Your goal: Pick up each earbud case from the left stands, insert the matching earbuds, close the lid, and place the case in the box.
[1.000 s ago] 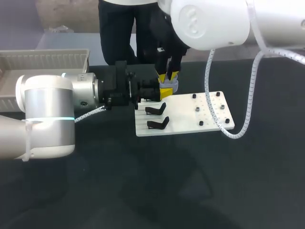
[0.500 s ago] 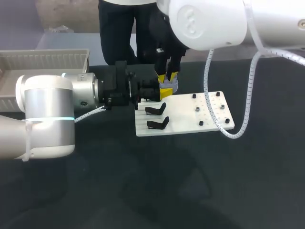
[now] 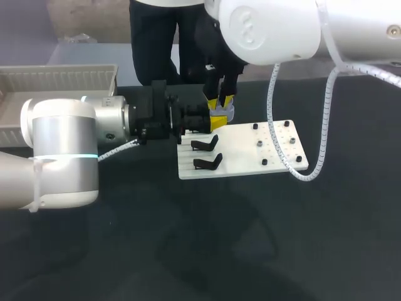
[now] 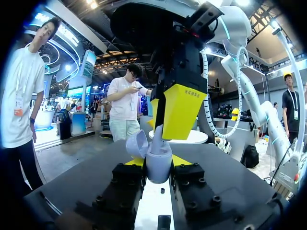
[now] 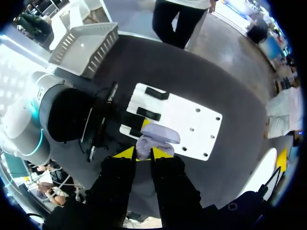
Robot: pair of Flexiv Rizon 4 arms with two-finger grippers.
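Left arm lies level, its end effector [image 4: 156,162] clamped on the earbud case [image 4: 159,168]; right end effector [image 3: 220,100] points straight down above it.

Right gripper [image 5: 143,154] hangs directly over open lavender earbud case [image 5: 157,136], at edge of white board [image 5: 192,125]. Two black stands [image 5: 148,114] on board. Left arm [image 5: 57,115] alongside, over dark tabletop [image 5: 216,81].

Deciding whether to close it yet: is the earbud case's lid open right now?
Yes, the earbud case in the left gripper has its lid tilted up and open.
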